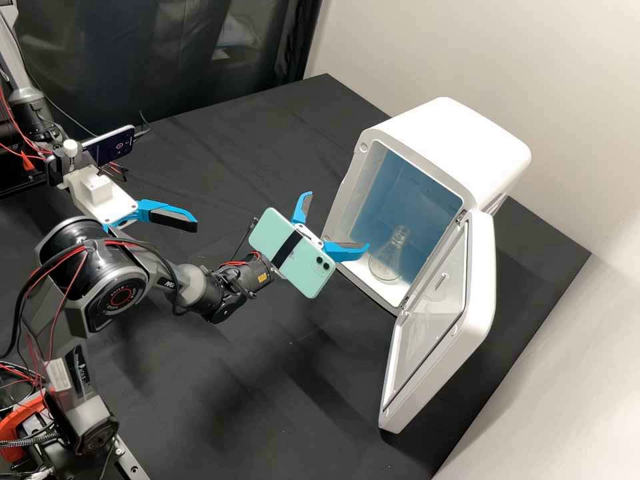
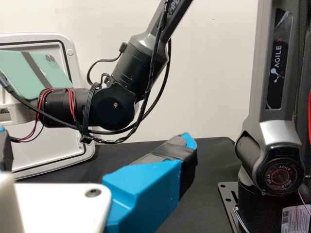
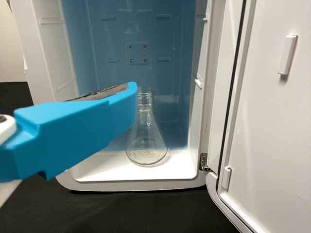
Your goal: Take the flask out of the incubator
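Nearest to us, the door of the incubator hangs wide open, swung out over the black worktop. Beside it the right arm stretches across the worktop, with a mint-green phone strapped at its wrist. We see the right pincer spread wide and holding nothing, just in front of the chamber's mouth and apart from the glass. Inside, the clear conical flask stands upright on the floor of the blue-lined chamber. Farther back on the left, the left pincer hovers above the worktop, well apart from the incubator, its fingers parted and empty.
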`<state>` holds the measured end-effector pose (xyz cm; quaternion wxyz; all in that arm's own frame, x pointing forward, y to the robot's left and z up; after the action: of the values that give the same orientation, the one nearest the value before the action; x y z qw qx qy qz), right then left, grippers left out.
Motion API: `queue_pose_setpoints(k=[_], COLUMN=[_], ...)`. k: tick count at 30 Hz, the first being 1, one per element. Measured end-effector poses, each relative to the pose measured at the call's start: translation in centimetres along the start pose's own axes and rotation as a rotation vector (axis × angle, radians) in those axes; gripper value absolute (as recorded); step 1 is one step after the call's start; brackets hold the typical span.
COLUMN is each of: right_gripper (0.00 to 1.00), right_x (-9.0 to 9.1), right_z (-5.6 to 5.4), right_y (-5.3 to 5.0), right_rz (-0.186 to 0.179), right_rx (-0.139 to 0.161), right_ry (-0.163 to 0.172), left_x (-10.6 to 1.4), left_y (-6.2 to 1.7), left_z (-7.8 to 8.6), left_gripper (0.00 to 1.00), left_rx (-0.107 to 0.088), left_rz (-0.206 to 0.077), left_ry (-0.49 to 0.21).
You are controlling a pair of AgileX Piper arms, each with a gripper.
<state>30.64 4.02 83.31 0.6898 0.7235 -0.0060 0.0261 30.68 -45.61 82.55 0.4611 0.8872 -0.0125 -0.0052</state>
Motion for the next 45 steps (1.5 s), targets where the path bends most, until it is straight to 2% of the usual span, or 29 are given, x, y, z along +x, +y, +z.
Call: queue_pose_setpoints(k=[11, 14, 19, 22, 26, 28, 31, 35, 37, 40, 41, 42, 45], right_gripper=[1.00, 1.00, 1.00, 1.00, 1.00, 1.00, 1.00, 1.00, 1.00, 1.00, 1.00, 1.00, 1.00], right_x=[0.0, 0.0, 0.0, 0.0, 0.0, 0.0, 0.0, 0.0, 0.0, 0.0, 0.0, 0.0, 0.0], right_z=[0.0, 0.0, 0.0, 0.0, 0.0, 0.0, 0.0, 0.0, 0.0, 0.0, 0.0, 0.0, 0.0], right_y=[0.0, 0.0, 0.0, 0.0, 0.0, 0.0, 0.0, 0.0, 0.0, 0.0, 0.0, 0.0, 0.0], right_rz=[0.000, 0.000, 0.000, 0.000, 0.000, 0.000, 0.000, 0.000, 0.000, 0.000, 0.000, 0.000, 0.000], right_rx=[0.000, 0.000, 0.000, 0.000, 0.000, 0.000, 0.000, 0.000, 0.000, 0.000, 0.000, 0.000, 0.000], right_ry=[0.000, 0.000, 0.000, 0.000, 0.000, 0.000, 0.000, 0.000, 0.000, 0.000, 0.000, 0.000, 0.000], left_x=[0.0, 0.2, 0.8, 1.3, 1.4, 1.3, 1.0, 0.5, -0.1, -1.1, -1.3, -1.7, -2.5], left_y=[0.00, -0.59, -2.09, -2.64, -3.02, -2.99, -3.00, -2.96, -3.16, -3.43, -3.50, -3.67, -3.84], left_z=[0.0, -0.1, -0.6, -1.5, -3.6, -4.6, -6.4, -8.3, -9.2, -10.4, -10.6, -10.9, -11.3], left_gripper=[1.00, 1.00, 1.00, 1.00, 1.00, 1.00, 1.00, 1.00, 1.00, 1.00, 1.00, 1.00, 1.00], left_rx=[0.000, 0.000, -0.002, 0.002, -0.003, -0.012, -0.042, -0.063, -0.083, -0.101, -0.100, -0.114, -0.108], left_rz=[0.000, -0.019, -0.066, -0.081, -0.093, -0.092, -0.089, -0.087, -0.094, -0.101, -0.102, -0.105, -0.105], left_ry=[0.000, 0.002, 0.017, 0.039, 0.107, 0.139, 0.195, 0.248, 0.279, 0.316, 0.320, 0.329, 0.331])
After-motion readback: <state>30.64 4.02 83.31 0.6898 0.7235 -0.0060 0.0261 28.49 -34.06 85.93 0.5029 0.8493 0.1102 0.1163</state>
